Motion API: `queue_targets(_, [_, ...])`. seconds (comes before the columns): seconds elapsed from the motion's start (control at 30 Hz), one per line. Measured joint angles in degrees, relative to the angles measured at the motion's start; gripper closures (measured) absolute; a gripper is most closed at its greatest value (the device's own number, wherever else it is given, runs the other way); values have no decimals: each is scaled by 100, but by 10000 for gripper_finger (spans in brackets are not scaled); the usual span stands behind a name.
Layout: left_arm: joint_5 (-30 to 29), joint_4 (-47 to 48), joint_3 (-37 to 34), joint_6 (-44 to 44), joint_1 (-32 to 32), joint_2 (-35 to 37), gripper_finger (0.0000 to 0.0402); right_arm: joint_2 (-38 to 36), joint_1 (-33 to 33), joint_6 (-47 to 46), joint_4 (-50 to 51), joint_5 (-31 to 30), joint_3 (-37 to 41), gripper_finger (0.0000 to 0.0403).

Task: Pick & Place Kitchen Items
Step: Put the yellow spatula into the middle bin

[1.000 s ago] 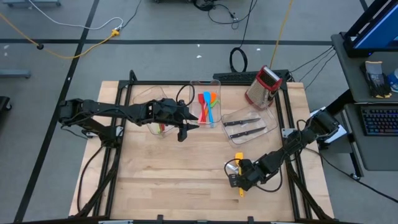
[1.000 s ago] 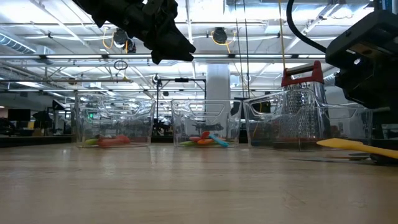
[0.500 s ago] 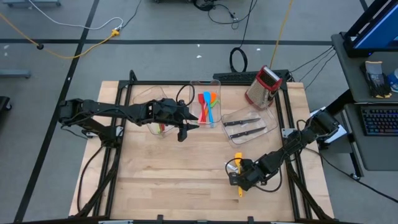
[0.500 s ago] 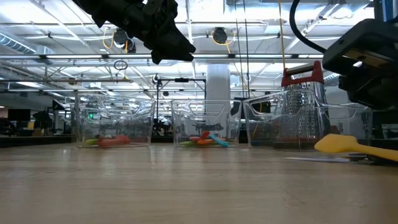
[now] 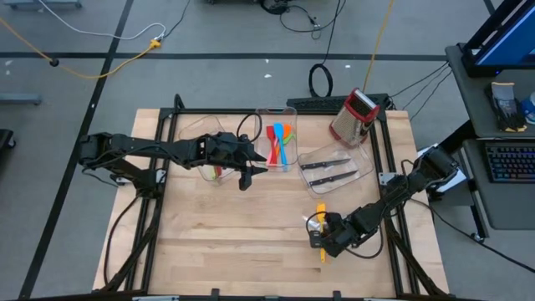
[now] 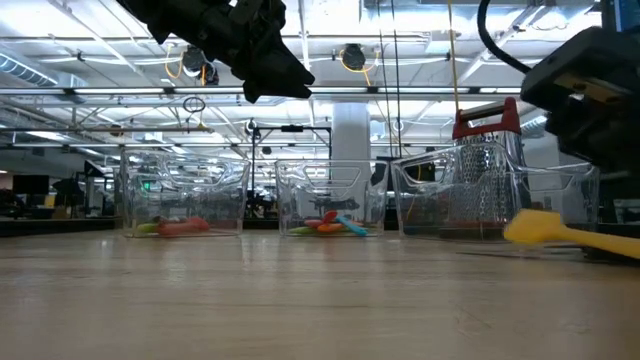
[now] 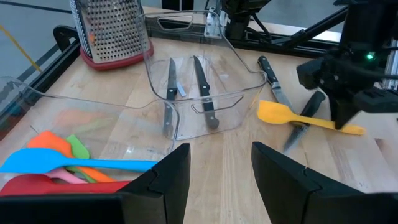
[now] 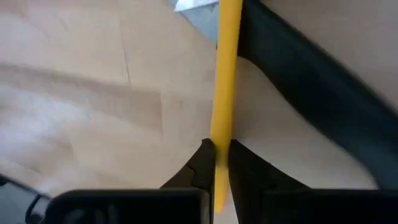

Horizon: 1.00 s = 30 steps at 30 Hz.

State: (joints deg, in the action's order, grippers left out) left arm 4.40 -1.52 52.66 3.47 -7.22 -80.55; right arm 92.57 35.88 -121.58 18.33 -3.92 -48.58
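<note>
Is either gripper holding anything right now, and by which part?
The right gripper is shut on the yellow spatula, pinching its handle. The left gripper holds nothing.

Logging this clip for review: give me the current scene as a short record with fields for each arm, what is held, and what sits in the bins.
right gripper: low over the table's near right part, fingers shut on the handle of the yellow spatula
spatula state: blade end raised off the table in the low view
left gripper: open, holding nothing, hanging above the middle bin
middle bin: holds colourful spatulas
right bin: holds two black-handled knives
loose items: two more knives on the table beside the spatula
grater: behind the right bin
</note>
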Motion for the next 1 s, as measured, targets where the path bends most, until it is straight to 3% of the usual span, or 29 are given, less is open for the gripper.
queue_targets(0.27, [0, -13, 0, -15, 1, 0, 227, -318, 20, 453, -42, -236, 9, 386])
queue_targets(1.0, [9, -49, 0, 824, 39, -1, 227, -336, -246, 2844, -2509, -203, -10, 386])
